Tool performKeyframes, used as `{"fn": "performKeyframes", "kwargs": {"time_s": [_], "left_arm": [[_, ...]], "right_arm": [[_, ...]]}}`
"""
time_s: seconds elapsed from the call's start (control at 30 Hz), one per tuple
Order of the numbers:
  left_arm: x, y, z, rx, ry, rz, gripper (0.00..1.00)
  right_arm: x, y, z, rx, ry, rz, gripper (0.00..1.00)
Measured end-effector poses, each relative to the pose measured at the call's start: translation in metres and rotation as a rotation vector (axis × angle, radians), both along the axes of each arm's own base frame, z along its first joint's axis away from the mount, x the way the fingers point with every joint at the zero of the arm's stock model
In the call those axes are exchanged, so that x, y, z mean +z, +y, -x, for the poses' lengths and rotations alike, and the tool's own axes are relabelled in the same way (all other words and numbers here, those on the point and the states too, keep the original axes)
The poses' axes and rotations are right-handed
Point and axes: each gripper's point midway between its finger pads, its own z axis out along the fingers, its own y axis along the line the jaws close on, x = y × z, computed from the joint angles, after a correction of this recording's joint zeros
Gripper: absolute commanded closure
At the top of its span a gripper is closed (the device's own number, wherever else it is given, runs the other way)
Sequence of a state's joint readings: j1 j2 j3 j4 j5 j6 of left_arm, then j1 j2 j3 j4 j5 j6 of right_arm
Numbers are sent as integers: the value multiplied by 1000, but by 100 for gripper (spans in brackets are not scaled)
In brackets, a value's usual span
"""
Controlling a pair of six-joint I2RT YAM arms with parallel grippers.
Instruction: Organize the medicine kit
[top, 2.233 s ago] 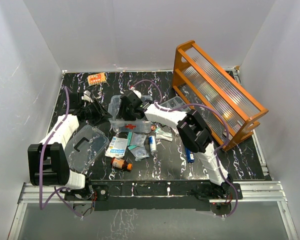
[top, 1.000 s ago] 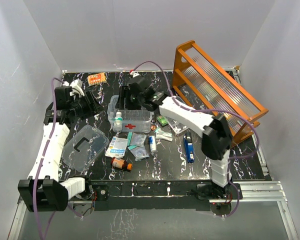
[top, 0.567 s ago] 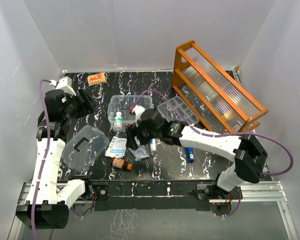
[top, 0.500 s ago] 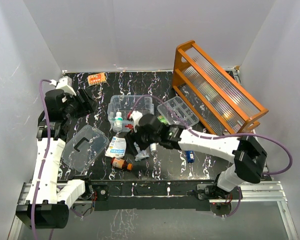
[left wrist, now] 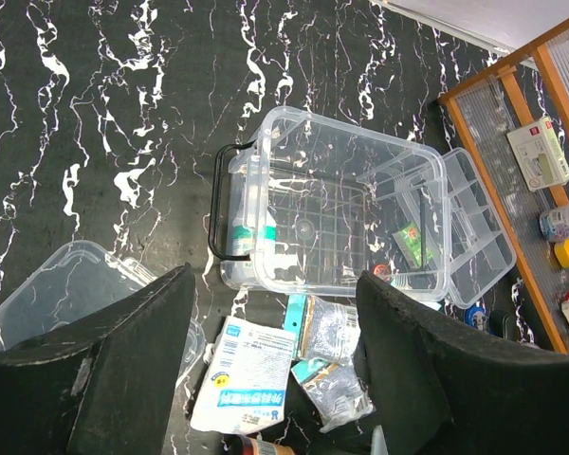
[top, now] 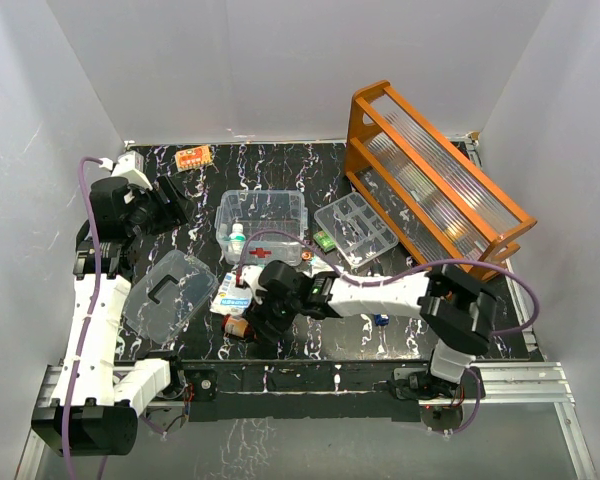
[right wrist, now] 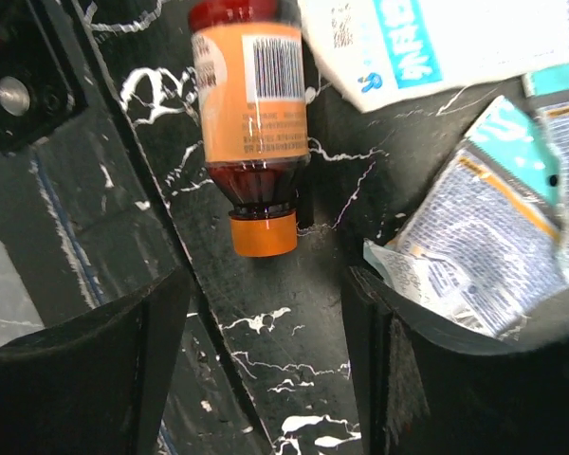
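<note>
Swung down from the medicine kit, the right claw hangs spread, apparently above the half-cropped bottle; left claw spread.

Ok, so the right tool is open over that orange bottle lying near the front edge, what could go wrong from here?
The bottle lies on its side close to the table edge, so a nudge from the right tool might roll it off. The packets sit close beside the tool, so closing could catch one of them along with the bottle.
</note>
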State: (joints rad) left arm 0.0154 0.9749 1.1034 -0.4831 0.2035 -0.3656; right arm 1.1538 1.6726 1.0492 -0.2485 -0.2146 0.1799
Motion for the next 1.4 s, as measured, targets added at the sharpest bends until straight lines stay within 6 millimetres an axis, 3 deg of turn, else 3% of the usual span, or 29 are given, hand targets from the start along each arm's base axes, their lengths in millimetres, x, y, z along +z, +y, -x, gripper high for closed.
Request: {"fn": "performKeyframes", "kwargs": {"time_s": [0.23,0.47,0.6,0.83,1.07,1.23,1.4], "left_arm": [[0,1,0,-1,-1,-7,31],[-1,1,-1,-4,0,-11,31],[0,1,-1,-3,-2,-17,30],[-2,3,0,2,6,-24,27],[-1,4,3,-11,-2,-46,24],[6,-11,9,-120,-41,-43,24],[14,-31,15,-241,-92,-3,24]], "right_arm": [[-41,-1,10,46,43,87,45],[-41,12,7,57,41,55,52],[-41,19,4,59,36,37,62],[-42,21,8,81,50,28,89],[-42,15,18,150,87,45,99],[-21,3,19,199,157,38,100],[38,-14,-8,170,175,-99,100]]}}
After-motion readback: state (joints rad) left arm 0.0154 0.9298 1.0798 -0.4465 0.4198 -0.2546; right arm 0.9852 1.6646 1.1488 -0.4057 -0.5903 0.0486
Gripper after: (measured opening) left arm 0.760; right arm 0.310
